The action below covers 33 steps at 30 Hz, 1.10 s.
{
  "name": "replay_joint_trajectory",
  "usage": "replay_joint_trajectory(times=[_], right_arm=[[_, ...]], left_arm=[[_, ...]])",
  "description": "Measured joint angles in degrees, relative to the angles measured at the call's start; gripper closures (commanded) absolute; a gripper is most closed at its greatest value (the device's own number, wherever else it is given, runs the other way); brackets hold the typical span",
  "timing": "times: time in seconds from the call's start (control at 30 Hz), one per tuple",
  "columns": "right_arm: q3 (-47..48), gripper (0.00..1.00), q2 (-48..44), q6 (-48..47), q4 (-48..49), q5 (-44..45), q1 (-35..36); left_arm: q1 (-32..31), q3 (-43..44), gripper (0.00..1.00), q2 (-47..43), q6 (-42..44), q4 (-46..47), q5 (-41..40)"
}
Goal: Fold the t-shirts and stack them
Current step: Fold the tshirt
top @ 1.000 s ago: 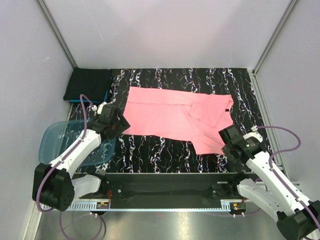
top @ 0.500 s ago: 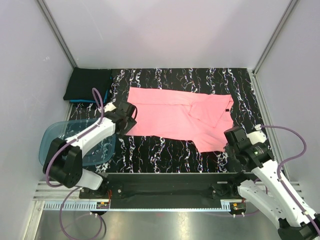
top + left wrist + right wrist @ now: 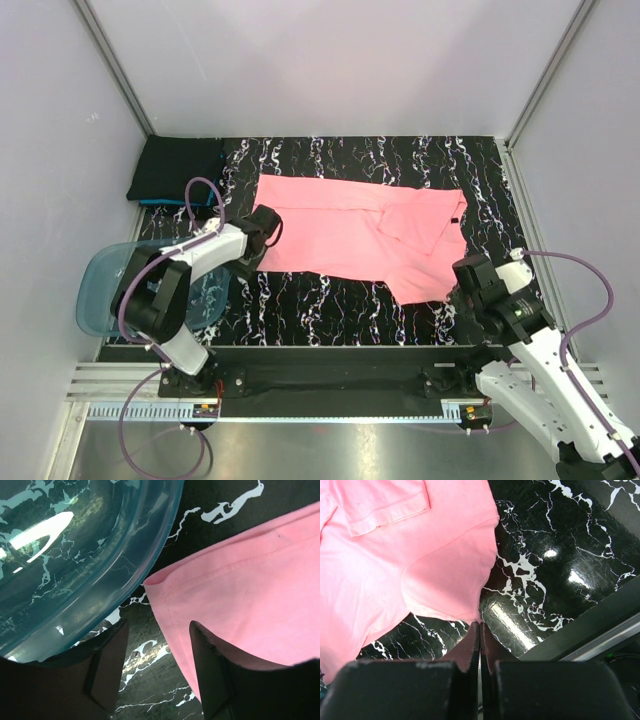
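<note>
A salmon-pink t-shirt (image 3: 345, 225) lies spread flat on the black marbled table, its sleeve folded in at the right. My left gripper (image 3: 263, 232) is open at the shirt's left edge. In the left wrist view, its jaws (image 3: 157, 625) straddle the hem just below the shirt's corner (image 3: 240, 605). My right gripper (image 3: 468, 277) is shut at the shirt's near right corner. In the right wrist view, its tips (image 3: 480, 625) meet on the edge of the pink cloth (image 3: 420, 560). A folded black t-shirt (image 3: 175, 165) lies on a teal-blue one (image 3: 165, 202) at the back left.
A translucent blue plastic tub (image 3: 105, 285) sits at the left, beside the left arm; its rim (image 3: 150, 560) nearly touches the shirt's corner. White walls close in three sides. A black rail (image 3: 330, 360) runs along the table's near edge.
My left gripper has come down at the pink shirt's left edge. My right gripper has risen slightly.
</note>
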Motion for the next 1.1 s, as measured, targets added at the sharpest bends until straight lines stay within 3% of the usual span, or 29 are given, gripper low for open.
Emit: replay_joint_trajectory(times=[0.33, 1.1], right_arm=[[2.1, 1.00, -2.5, -1.1, 0.0, -0.2, 0.0], [2.8, 1.00, -4.2, -1.3, -2.2, 1.0, 0.0]], left_arm=[[0.0, 0.3, 0.51, 1.9, -6.7, -1.0, -1.9], [-2.0, 5.0, 0.53, 6.8, -12.2, -8.0, -4.0]])
